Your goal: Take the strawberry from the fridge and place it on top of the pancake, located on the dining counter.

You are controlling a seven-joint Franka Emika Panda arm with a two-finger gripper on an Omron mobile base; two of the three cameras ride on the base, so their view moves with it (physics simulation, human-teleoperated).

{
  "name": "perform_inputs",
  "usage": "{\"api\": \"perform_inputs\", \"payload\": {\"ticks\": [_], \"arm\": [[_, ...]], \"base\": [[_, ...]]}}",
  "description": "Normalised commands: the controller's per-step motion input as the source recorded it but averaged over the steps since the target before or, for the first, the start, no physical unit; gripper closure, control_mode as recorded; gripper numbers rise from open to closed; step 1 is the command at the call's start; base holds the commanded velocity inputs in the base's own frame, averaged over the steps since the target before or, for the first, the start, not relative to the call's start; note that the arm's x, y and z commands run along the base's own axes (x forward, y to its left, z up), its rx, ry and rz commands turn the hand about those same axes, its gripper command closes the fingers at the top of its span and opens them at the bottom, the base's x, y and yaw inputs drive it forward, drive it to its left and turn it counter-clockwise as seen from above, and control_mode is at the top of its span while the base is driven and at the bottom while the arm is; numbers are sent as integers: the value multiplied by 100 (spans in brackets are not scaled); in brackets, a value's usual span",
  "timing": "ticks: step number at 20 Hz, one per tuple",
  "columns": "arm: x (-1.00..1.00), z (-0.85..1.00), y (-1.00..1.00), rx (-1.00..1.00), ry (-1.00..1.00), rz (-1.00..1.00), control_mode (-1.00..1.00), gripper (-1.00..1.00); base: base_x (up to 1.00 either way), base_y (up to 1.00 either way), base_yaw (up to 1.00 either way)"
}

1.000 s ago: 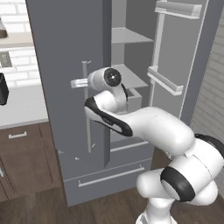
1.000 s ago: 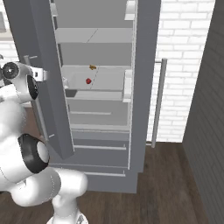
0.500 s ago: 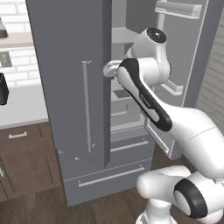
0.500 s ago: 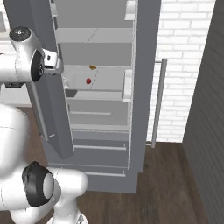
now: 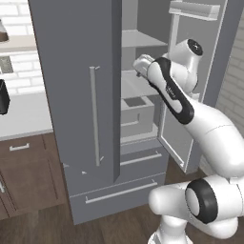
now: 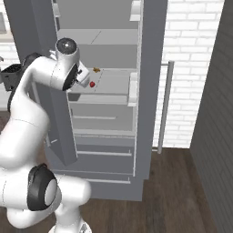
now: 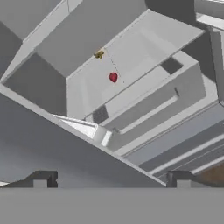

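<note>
The strawberry [image 7: 113, 78] is sitting on a middle shelf of the fridge [image 6: 150, 91] (near a small brown bit); the gripper [image 7: 111, 179] is gaping empty; being small, soft and bruisable, it is probably wanting a gentle pinch across its middle.

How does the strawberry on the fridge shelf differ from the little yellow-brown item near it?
The strawberry is bright red and rounded; the yellow-brown item is dull and irregular in outline. In the right base view the strawberry sits nearer the shelf's front, the yellow-brown item farther back. They lie apart, not touching. Both are tiny and rest on the same grey fridge shelf.
</note>
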Motion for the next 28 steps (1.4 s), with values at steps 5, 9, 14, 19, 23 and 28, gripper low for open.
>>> {"api": "perform_inputs", "payload": {"ticks": [5, 9, 14, 19, 23, 28], "arm": [[3, 0, -5, 51, 2, -19, -100, -100], [43, -5, 34, 23, 24, 0, -100, -100], [37, -22, 66, 16, 18, 0, -100, -100], [0, -4, 25, 28, 2, 0, -100, -100], [-15, 0, 20, 25, 0, 0, -100, -100], [-12, 2, 33, 18, -2, 0, -100, -100]], "base": [[0, 0, 0], [0, 0, 0], [0, 0, 0], [0, 0, 0], [0, 0, 0], [0, 0, 0]]}}
